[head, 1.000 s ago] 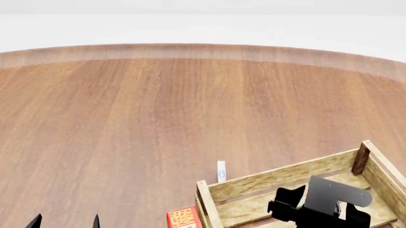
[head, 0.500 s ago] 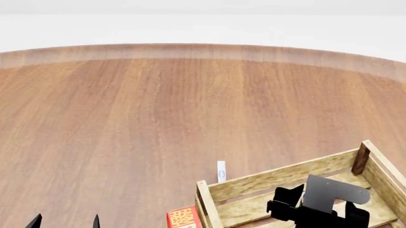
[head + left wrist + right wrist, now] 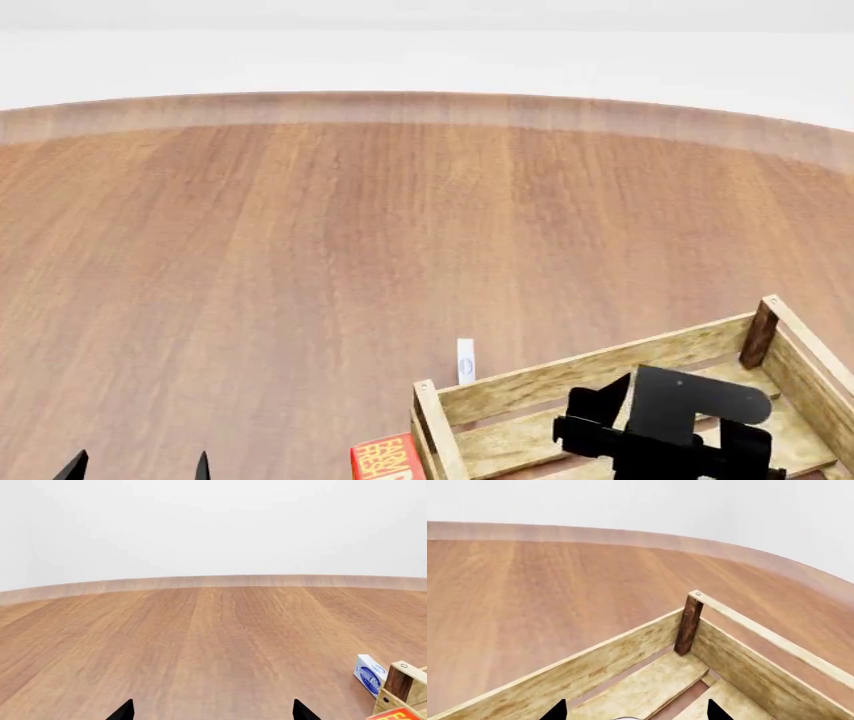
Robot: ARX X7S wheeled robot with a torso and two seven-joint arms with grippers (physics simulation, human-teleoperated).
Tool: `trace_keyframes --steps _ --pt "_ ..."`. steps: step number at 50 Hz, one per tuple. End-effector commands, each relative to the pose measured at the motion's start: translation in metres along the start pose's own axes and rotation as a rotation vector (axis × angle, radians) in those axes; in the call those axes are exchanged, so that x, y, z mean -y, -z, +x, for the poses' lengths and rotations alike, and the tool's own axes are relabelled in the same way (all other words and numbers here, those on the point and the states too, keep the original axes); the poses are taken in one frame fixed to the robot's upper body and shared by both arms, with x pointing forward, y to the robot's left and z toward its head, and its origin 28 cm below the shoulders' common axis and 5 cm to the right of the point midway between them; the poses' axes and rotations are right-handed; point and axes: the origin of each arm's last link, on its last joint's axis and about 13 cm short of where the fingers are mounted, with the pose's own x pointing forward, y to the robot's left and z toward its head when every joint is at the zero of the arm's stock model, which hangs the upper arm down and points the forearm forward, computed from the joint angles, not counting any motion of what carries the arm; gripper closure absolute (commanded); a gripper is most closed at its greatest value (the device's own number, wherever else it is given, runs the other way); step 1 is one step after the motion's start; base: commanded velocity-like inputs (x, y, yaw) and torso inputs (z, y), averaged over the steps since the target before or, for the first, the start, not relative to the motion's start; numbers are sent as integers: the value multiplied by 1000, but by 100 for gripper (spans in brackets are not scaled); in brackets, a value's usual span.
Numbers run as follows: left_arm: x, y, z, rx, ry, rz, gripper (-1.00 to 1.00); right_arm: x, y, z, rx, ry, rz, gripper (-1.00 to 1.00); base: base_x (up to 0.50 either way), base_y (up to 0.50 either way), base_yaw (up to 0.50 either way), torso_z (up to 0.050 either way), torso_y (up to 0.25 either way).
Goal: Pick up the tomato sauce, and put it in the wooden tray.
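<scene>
Wood-grain table [image 3: 200, 645], left wrist view: two black tips of the left claw [image 3: 212, 711] stand wide apart, holding nothing, idle well short of a small blue-and-white box [image 3: 369, 674] just beside the wooden tray [image 3: 404, 692] corner.

Head view: right claw [image 3: 661, 440] hangs over the tray interior, presumably to deliver; a red box [image 3: 387, 458] sits outside the tray's near corner.

Right wrist view: tips spread, pale slats below. A sliver of silver rim between them may be the tomato sauce [image 3: 625, 718]; grip cannot be told.

Wooden tray [image 3: 587, 375] at table's [image 3: 334, 250] near right; right gripper [image 3: 654, 445] over its inside.
</scene>
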Motion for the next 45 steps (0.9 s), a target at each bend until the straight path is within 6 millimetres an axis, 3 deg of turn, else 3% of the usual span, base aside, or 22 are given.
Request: trace_keyframes --steps 1,24,45 --pt "0 0 0 0 0 0 -100 2 -7 -10 70 -24 -2 -100 0 0 0 0 0" --pt "0 0 0 0 0 0 -100 11 -31 -64 207 -148 -13 -100 0 0 0 0 0" --pt "0 0 0 0 0 0 -100 21 -40 -109 296 -242 -12 -100 0 0 0 0 0"
